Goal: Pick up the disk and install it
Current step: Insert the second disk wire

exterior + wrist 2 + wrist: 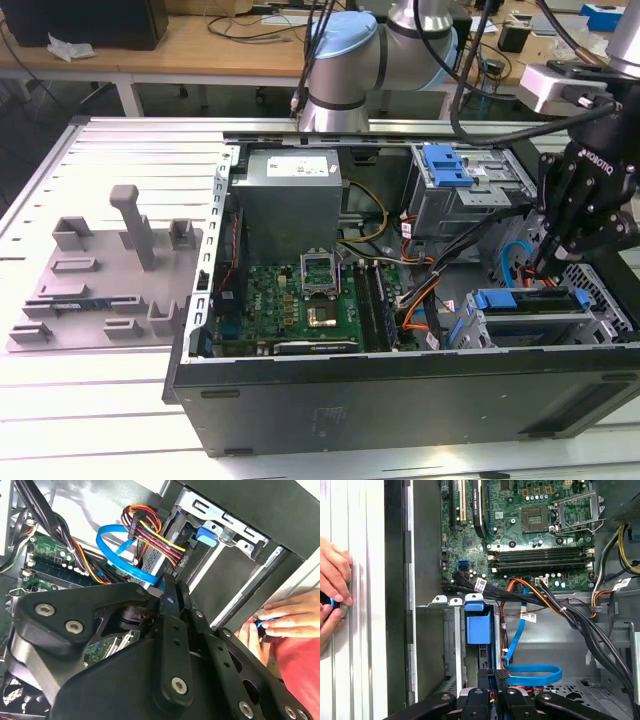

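The disk (528, 301), silver with blue rails, lies in the drive cage at the front of the open computer case on the exterior view's right. My gripper (541, 266) hangs over its rear end, where the orange, yellow and blue cables meet it. Both fingers are almost shut, perhaps with something thin held between them. In the second wrist view the closed fingertips (169, 586) touch or nearly touch the disk's grey rear edge (152, 560) beside the cable plugs. In the first wrist view my gripper (493, 674) points at the cage slot just behind a blue ridged latch (479, 625).
A person's hands (332, 590) hold a small blue item outside the case wall (397, 605). Cable bundles (560, 612) cross the case by the motherboard (300, 300). The grey power supply (290, 200) stands at the back. A grey fixture plate (100, 270) lies beside the case.
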Motion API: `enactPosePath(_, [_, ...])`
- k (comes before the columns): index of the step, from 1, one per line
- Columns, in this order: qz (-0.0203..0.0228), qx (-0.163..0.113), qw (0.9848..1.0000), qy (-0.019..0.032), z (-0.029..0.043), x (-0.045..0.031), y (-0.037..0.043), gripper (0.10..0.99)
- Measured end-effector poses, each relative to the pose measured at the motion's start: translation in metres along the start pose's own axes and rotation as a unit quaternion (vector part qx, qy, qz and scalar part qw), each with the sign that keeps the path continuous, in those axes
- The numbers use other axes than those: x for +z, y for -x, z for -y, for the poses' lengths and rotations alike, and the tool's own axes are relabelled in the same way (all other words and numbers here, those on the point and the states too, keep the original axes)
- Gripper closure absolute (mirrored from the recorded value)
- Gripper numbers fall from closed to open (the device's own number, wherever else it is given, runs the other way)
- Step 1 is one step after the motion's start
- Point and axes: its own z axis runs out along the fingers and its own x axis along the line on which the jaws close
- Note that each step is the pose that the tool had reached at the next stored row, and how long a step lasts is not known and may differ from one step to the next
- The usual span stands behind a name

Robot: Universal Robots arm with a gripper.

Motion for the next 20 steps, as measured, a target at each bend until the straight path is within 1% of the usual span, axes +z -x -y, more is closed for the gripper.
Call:
enactPosePath(3, [0.0125,0.0,0.9999,-0.0017,-0.0007,0.0004,-0.0022,0.925])
enactPosePath(4, [0.0191,-0.001,0.9998,-0.0023,-0.0008,0.0007,-0.0041,0.925])
enactPosePath(5, [0.022,-0.001,0.9998,-0.0022,-0.0009,0.0011,-0.0064,0.925])
enactPosePath(8, [0.0238,-0.001,0.9997,-0.0021,-0.0012,0.0017,-0.0104,0.925])
enactPosePath(11, [0.0245,-0.001,0.9997,-0.0021,-0.0014,0.0022,-0.0129,0.925])
enactPosePath(18, [0.0248,-0.001,0.9997,-0.0021,-0.0017,0.0023,-0.0132,0.925])
enactPosePath(20, [0.0258,-0.001,0.9997,-0.0025,-0.0024,0.0025,-0.0139,0.925])
